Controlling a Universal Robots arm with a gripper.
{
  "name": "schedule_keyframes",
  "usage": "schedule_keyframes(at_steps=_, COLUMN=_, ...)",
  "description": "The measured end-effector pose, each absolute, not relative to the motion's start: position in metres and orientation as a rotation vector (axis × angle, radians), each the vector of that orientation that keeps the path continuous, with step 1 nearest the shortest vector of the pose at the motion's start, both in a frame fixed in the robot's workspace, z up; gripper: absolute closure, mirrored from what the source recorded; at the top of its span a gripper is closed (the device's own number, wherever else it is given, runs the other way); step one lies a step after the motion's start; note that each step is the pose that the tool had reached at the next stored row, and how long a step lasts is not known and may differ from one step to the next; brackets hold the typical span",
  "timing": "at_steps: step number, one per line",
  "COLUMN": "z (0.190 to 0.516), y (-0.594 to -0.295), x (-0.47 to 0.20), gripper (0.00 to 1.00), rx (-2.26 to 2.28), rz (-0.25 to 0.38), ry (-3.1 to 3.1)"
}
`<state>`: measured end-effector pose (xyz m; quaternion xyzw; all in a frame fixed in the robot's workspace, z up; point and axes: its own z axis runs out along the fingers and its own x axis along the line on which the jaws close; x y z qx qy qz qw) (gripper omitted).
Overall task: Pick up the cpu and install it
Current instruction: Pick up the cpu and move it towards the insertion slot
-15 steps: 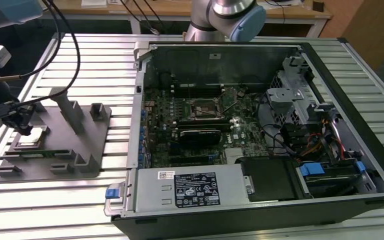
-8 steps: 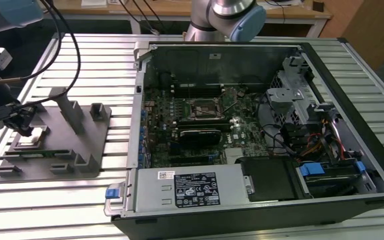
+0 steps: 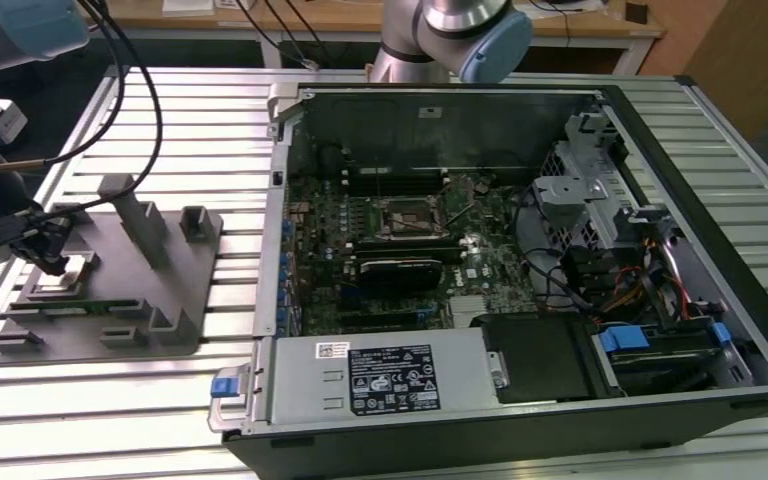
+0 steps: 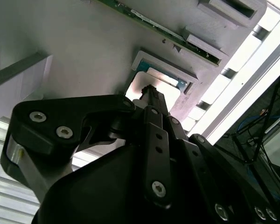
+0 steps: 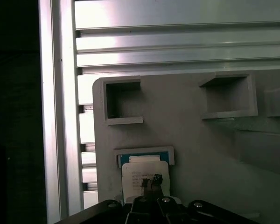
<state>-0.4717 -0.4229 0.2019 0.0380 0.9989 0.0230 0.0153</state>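
The cpu lies flat in a square pocket at the middle of the grey fixture tray's left edge, at the exterior view's left. Its pale silvery top also shows in both wrist views. My gripper points straight down over the chip, and its narrow fingertips stand close together at the middle of the chip's top face. Whether they touch it I cannot tell. The black cpu socket sits open-faced on the motherboard inside the computer case.
The open computer case lies on its side at the exterior view's right, with power supply, cables and drive cage inside. Upright posts rise from the tray just beside the gripper. The slatted aluminium table surrounds everything.
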Motion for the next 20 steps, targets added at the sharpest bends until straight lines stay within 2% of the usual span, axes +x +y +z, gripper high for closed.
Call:
schedule_keyframes(at_steps=6, z=0.2017, y=-0.4228, x=-0.4717, gripper=0.89, rx=0.118, rz=0.071, ry=3.108)
schedule_keyframes(at_steps=7, z=0.2017, y=-0.4228, x=-0.4717, gripper=0.77, rx=0.118, rz=0.072, ry=3.108)
schedule_keyframes(at_steps=8, z=0.2017, y=-0.4228, x=-0.4717, gripper=0.77, rx=0.118, rz=0.072, ry=3.108)
schedule_keyframes(at_steps=10, z=0.2016, y=-0.4228, x=-0.4717, gripper=0.65, rx=0.118, rz=0.072, ry=3.108)
schedule_keyframes(at_steps=11, z=0.2016, y=-0.4228, x=-0.4717, gripper=0.65, rx=0.118, rz=0.072, ry=3.108)
schedule_keyframes(at_steps=13, z=0.2016, y=-0.4228, x=-0.4717, gripper=0.53, rx=0.118, rz=0.072, ry=3.108)
schedule_keyframes(at_steps=16, z=0.2015, y=-0.4229, x=-0.4717, gripper=0.47, rx=0.118, rz=0.072, ry=3.108)
schedule_keyframes(at_steps=17, z=0.2015, y=-0.4228, x=-0.4717, gripper=0.41, rx=0.118, rz=0.072, ry=3.108)
schedule_keyframes(at_steps=20, z=0.2014, y=-0.4228, x=-0.4717, gripper=0.41, rx=0.118, rz=0.072, ry=3.108)
